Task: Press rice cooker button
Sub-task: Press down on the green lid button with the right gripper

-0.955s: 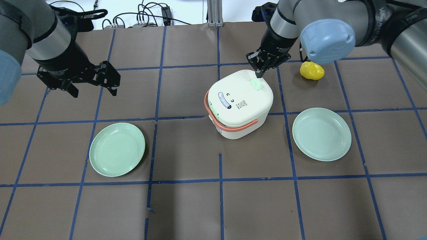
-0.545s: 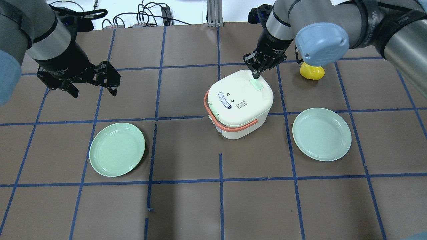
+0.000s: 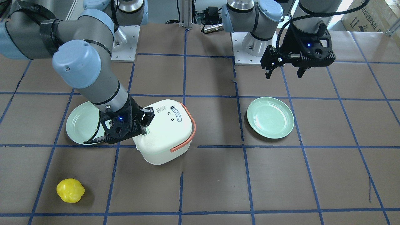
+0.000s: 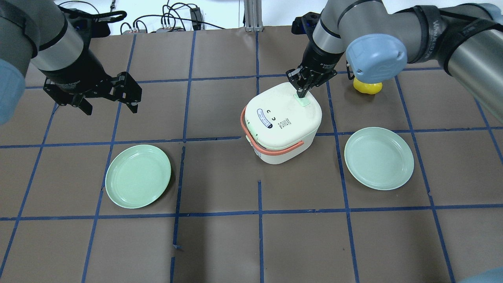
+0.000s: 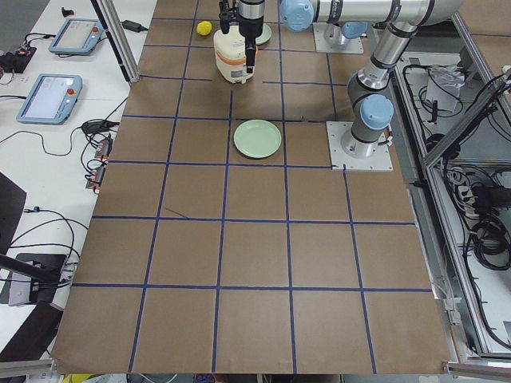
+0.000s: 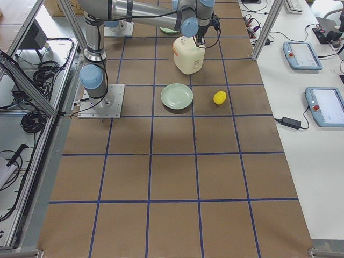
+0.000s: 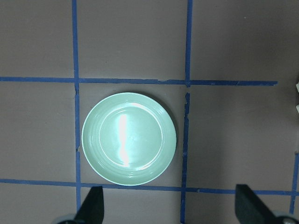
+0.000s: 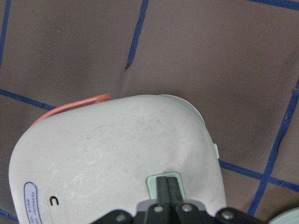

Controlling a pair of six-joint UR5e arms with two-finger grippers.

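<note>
From my console: left gripper (image 4: 110,106) hovers above table, fingers spread wide, holding nothing. Green plate (image 4: 138,175) lies near it. Centre: white rice cooker (image 4: 281,125), orange handle, stands upright on brown mat. Right gripper (image 4: 300,93), fingers pressed together, tip on pale green lid button (image 4: 305,103). Yellow toy fruit (image 4: 367,87) beyond, second green plate (image 4: 379,158) right of cooker.

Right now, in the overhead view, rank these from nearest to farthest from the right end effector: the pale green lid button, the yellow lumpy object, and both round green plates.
1. Pale green lid button, directly under the right end effector.
2. Yellow lumpy object, to its right.
3. Round green plate on the right.
4. Round green plate on the left, farthest.
</note>
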